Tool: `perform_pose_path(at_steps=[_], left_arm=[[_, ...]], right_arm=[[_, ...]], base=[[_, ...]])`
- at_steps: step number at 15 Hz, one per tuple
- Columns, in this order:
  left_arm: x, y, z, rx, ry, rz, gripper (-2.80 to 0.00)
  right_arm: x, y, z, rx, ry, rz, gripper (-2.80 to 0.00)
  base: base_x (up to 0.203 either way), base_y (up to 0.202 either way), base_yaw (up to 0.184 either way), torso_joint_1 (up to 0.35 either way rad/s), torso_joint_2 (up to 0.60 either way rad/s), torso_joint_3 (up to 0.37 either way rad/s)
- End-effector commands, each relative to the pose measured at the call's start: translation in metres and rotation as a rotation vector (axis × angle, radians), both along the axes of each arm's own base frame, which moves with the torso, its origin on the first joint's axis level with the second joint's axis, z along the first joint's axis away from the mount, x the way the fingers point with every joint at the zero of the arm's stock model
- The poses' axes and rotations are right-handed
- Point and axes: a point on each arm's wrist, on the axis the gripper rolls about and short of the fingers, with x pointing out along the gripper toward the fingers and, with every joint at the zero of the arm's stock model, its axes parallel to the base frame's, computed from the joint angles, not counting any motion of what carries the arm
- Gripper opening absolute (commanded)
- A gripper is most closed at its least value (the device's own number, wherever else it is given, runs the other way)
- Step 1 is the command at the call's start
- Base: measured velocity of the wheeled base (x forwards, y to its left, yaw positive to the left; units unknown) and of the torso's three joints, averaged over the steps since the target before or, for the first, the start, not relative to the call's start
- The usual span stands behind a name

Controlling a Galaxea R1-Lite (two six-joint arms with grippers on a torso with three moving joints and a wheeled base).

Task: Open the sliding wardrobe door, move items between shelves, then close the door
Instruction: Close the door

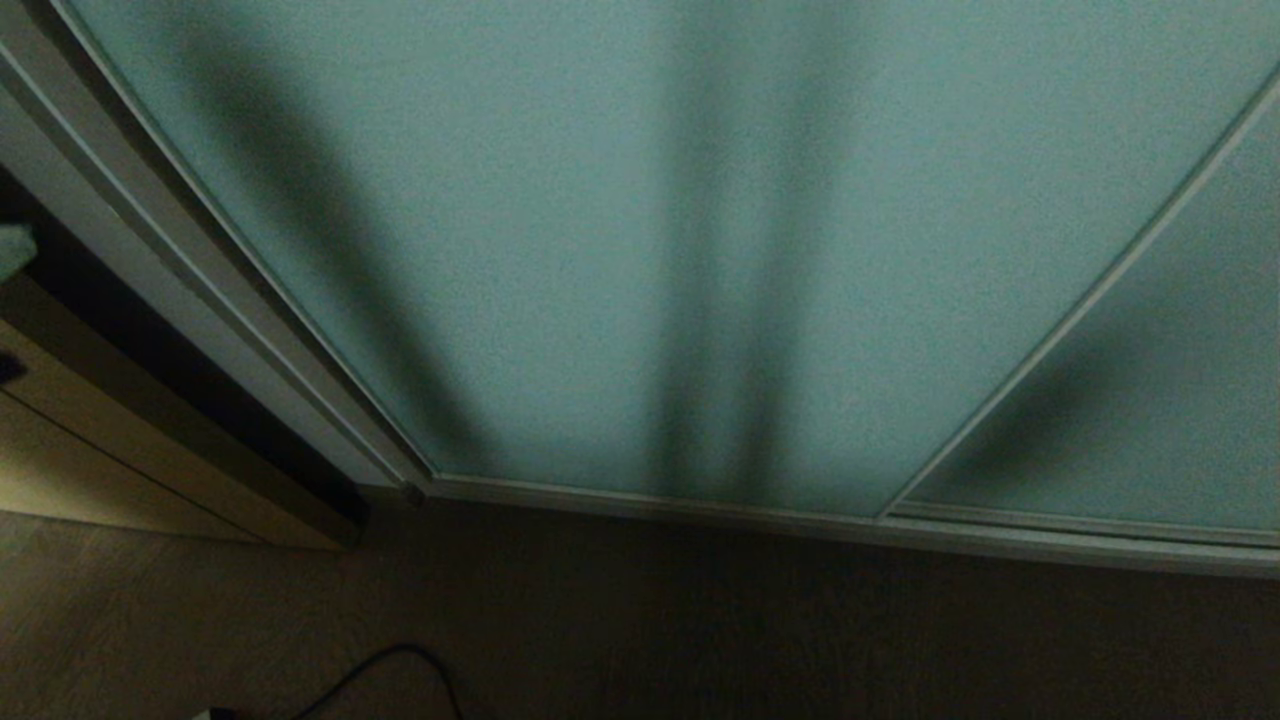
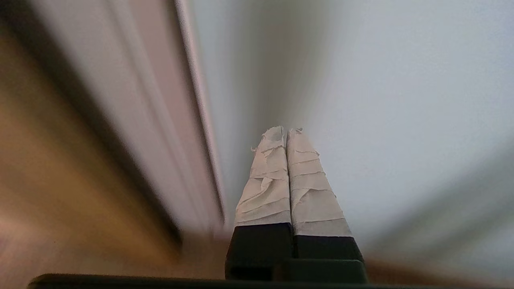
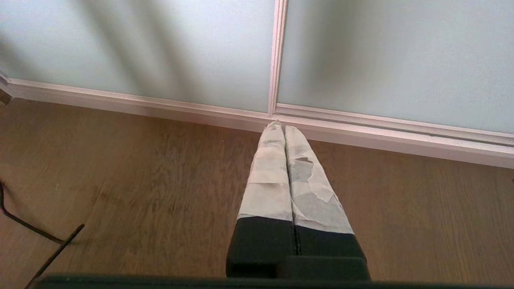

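Observation:
The sliding wardrobe door (image 1: 620,240), a frosted pale blue-green panel in a thin pale frame, fills the head view and stands closed against its left frame. A second frosted panel (image 1: 1150,400) overlaps it on the right. Neither arm shows in the head view. My left gripper (image 2: 286,131) is shut and empty, pointing at the same door (image 2: 381,100) close to its left frame edge (image 2: 198,104). My right gripper (image 3: 280,127) is shut and empty, low over the floor, pointing at the spot where the two panels meet (image 3: 275,56). The items and shelves are hidden behind the door.
A beige wooden cabinet (image 1: 110,450) stands left of the wardrobe, with a dark gap between them. Wooden floor (image 1: 700,640) runs along the bottom track (image 1: 700,505). A black cable (image 1: 400,665) lies on the floor at the near left, also the cable (image 3: 28,233) in the right wrist view.

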Motion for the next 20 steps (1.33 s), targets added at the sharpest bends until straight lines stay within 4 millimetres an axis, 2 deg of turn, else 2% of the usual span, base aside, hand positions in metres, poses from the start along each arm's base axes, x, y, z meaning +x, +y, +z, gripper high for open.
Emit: perform_pose_path(at_steps=[1, 4, 8, 11, 13, 16, 20], left_arm=[[-0.041, -0.003, -0.04, 0.006, 0.007, 0.001, -2.8], [-0.063, -0.004, -0.096, 0.027, 0.106, -0.013, -2.8], [-0.096, -0.007, -0.131, 0.089, 0.083, -0.029, -2.8], [-0.109, -0.009, -0.178, 0.205, 0.182, -0.076, -2.8], [-0.111, -0.009, -0.19, 0.218, 0.194, -0.092, -2.8], [-0.127, -0.009, -0.205, 0.226, 0.119, -0.105, -2.8], [-0.128, -0.008, -0.213, 0.084, 0.17, -0.072, -2.8]], right_arm=[[0.0, 0.0, 0.0, 0.0, -0.001, 0.0, -2.8], [0.0, 0.0, 0.0, 0.0, -0.001, 0.0, -2.8], [0.0, 0.0, 0.0, 0.0, -0.001, 0.0, -2.8], [0.0, 0.0, 0.0, 0.0, -0.001, 0.0, -2.8], [0.0, 0.0, 0.0, 0.0, -0.001, 0.0, -2.8], [0.0, 0.0, 0.0, 0.0, -0.001, 0.0, -2.8], [0.0, 0.0, 0.0, 0.0, -0.001, 0.0, -2.8]], base=[[0.0, 0.0, 0.0, 0.0, 0.0, 0.0], [0.0, 0.0, 0.0, 0.0, 0.0, 0.0], [0.0, 0.0, 0.0, 0.0, 0.0, 0.0], [0.0, 0.0, 0.0, 0.0, 0.0, 0.0], [0.0, 0.0, 0.0, 0.0, 0.0, 0.0], [0.0, 0.0, 0.0, 0.0, 0.0, 0.0], [0.0, 0.0, 0.0, 0.0, 0.0, 0.0]])
